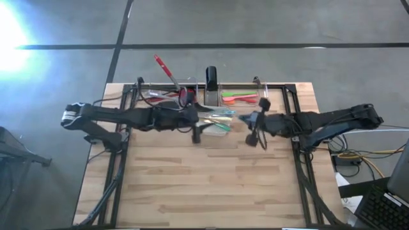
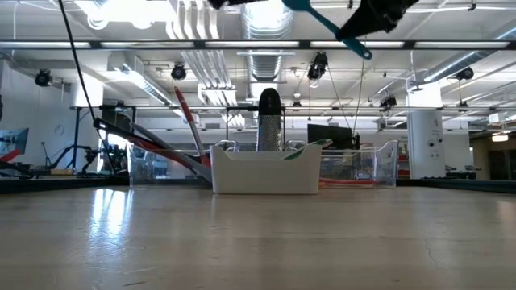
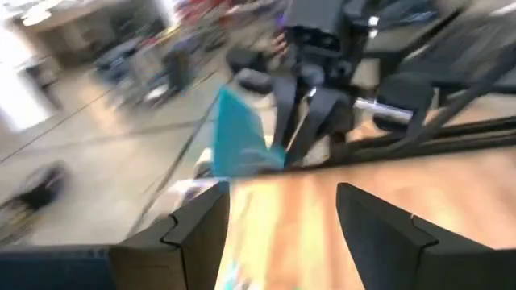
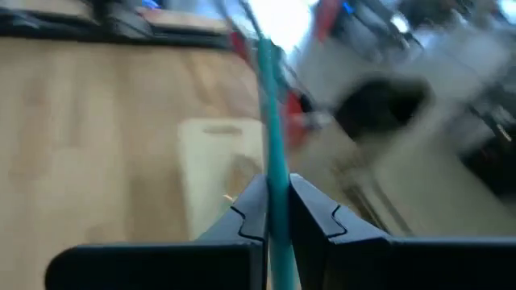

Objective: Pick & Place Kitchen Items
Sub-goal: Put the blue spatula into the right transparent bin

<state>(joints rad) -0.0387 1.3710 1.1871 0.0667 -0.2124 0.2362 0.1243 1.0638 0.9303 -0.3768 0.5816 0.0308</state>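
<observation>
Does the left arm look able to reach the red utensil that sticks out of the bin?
Probably yes. The left gripper is open and empty, and the red utensil sticks up free from the bin close beside it, with nothing between them.

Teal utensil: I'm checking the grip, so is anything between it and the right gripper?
Nothing visible: the right gripper is shut directly on the teal utensil, above the table. The left gripper faces it, open.
</observation>
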